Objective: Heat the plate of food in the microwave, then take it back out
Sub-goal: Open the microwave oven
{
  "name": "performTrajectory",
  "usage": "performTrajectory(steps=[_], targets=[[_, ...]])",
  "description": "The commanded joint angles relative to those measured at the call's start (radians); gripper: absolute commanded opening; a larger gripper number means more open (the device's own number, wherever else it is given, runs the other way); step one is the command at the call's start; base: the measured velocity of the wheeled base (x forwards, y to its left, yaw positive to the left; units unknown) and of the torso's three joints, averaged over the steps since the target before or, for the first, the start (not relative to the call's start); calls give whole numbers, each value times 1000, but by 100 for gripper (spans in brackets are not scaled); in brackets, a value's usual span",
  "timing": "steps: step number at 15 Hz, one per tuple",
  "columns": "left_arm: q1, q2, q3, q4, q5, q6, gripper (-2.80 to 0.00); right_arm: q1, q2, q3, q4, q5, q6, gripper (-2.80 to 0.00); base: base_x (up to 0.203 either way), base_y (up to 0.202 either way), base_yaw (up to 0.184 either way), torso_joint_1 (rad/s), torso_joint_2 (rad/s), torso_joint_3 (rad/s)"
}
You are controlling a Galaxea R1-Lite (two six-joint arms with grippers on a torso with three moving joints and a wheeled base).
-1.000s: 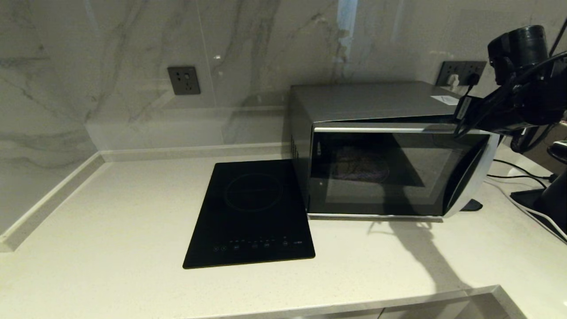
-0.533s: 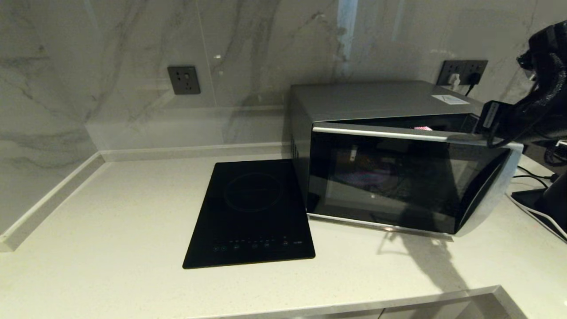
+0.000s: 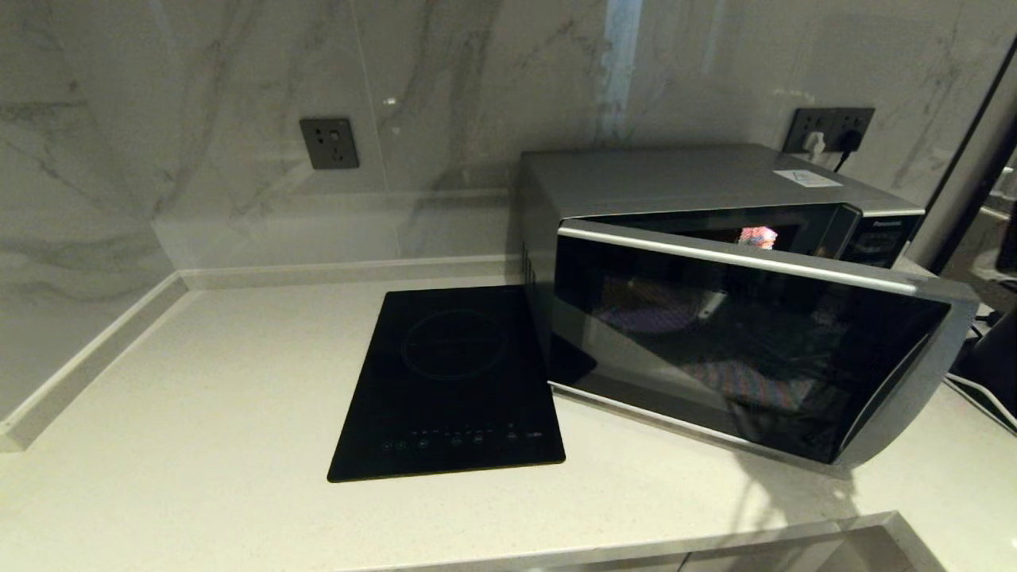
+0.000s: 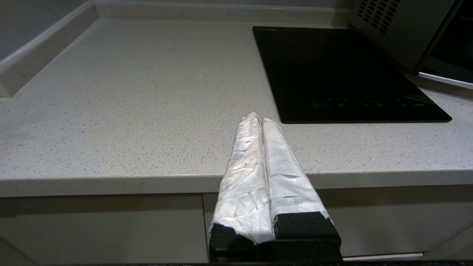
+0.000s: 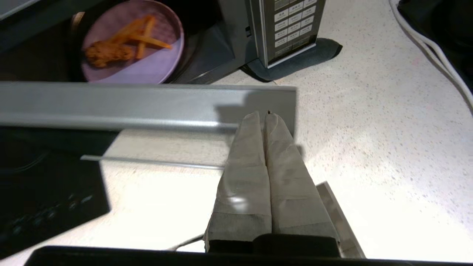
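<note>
Both grippers have fingers pressed together, holding nothing. Right gripper hangs above the top edge of the microwave door, which stands part open, likely to reach in. Plate of food sits inside the cavity. Left gripper parked off the counter's front edge. Pale speckled counter, black hob, marble wall with sockets.

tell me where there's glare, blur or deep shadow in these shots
Head view: the microwave door's dark glass mirrors the room, so the plate of food shows only dimly through it. Right wrist view: the countertop glares near-white beside the shut right pincer, and the door's top edge looks smeared. Left wrist view: evenly lit, sharp.
</note>
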Motion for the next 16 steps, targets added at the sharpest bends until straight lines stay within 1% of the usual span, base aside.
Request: performTrajectory(steps=[1,3,9,12,14,16], targets=[[0,2,0,0,0,-1,-280,-2,-93,13,12,7,2,-280,0,0,0,0,0,0],[0,2,0,0,0,0,-280,-3,-20,-36,10,8,2,-280,0,0,0,0,0,0],[0,2,0,0,0,0,-280,-7,282,-287,12,-2,1,-280,0,0,0,0,0,0],[0,2,0,0,0,0,-280,-8,377,-318,16,-25,0,-280,0,0,0,0,0,0],[0,2,0,0,0,-2,-280,-8,391,-309,42,-24,6,-280,0,0,0,0,0,0],[0,2,0,0,0,0,-280,-8,394,-307,53,-19,51,-280,0,0,0,0,0,0]])
